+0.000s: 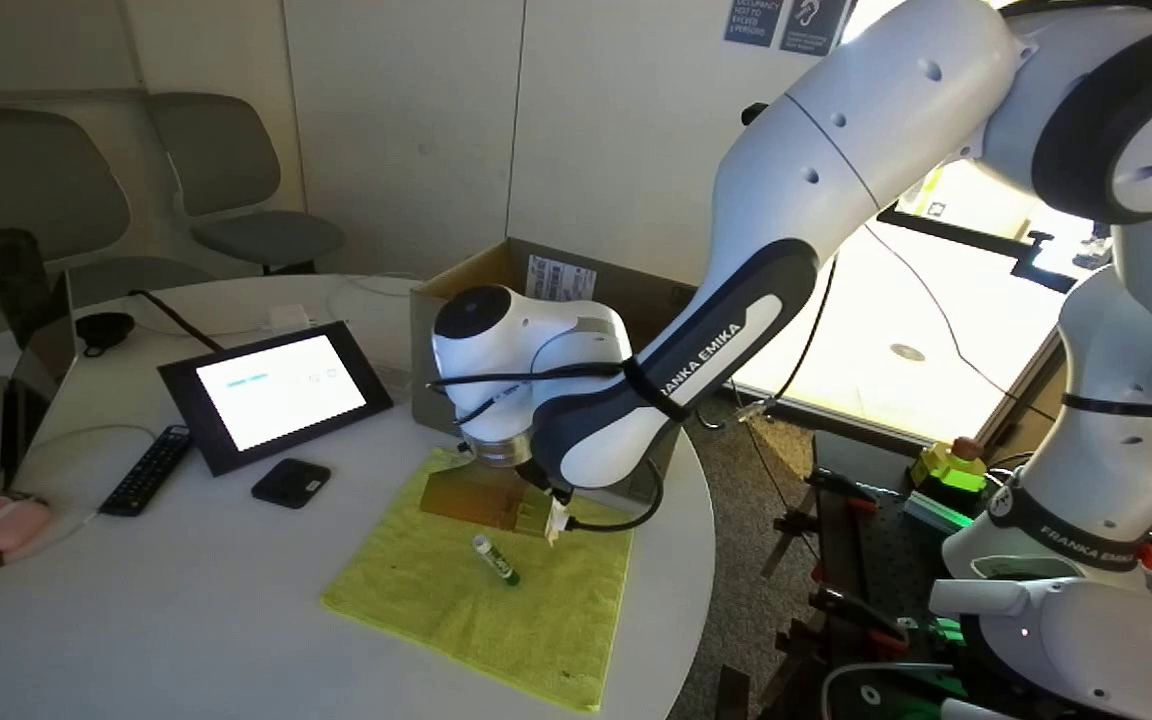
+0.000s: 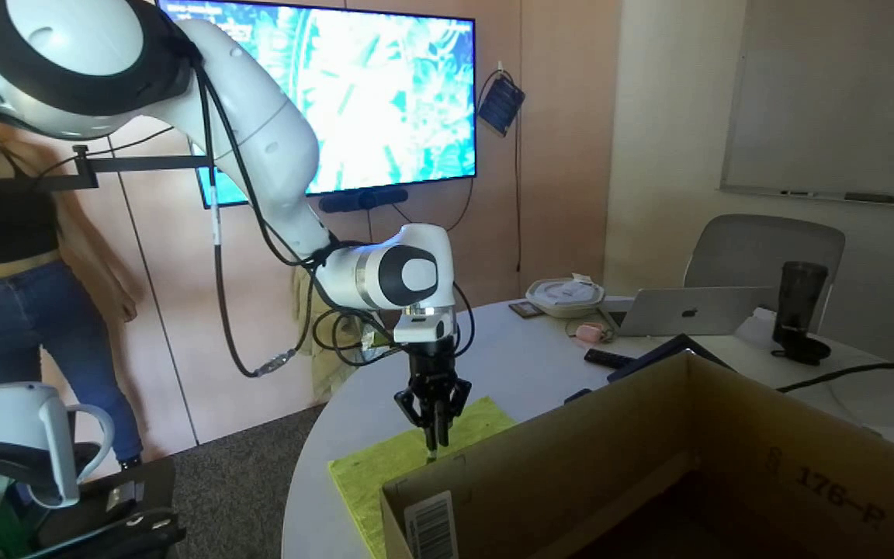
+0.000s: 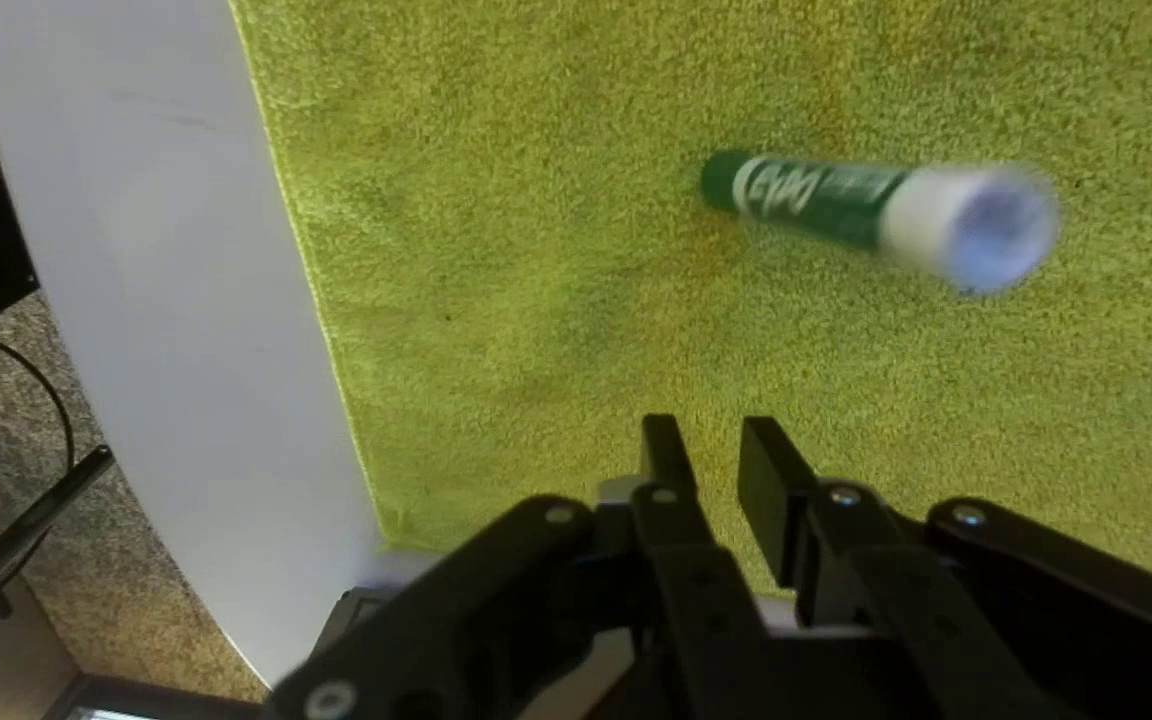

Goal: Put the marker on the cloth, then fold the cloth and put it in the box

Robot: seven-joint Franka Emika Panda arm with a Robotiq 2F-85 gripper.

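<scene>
Fingers (image 3: 671, 455) of my hand (image 3: 711, 425) stand slightly parted, with only cloth (image 3: 696, 310) showing in the gap, so I take it I'm gripping nothing. Near them, but apart in the wrist view, the marker (image 3: 866, 205) is on the cloth, well in from the edge. Its white end looks large and blurred there, so it may be tipped up; I can't tell whether it lies flat.

The cloth is spread out, unfolded. I judge the placing step done, or all but done, with folding next. That calls for me to rise without nudging the marker, widen my grip, pinch a corner low against the bench (image 1: 236, 590) and draw it over. A round barrel could roll out mid-fold, so I'd go slowly.

Just beside the cloth, the box (image 2: 587, 450) sits upright with its top uncovered; whether it touches the fabric I can't see.

My bench is white and round-edged. Farther across it are a small black block (image 1: 291, 483), a black-framed tablet (image 1: 276, 395) with its screen lit, a remote (image 1: 146, 470), a pink case (image 1: 11, 525) and a laptop (image 2: 691, 310). Past them I have grey chairs (image 1: 221, 155), and across the room a bright wall screen (image 2: 393, 101) and a person (image 2: 20, 299) standing.
</scene>
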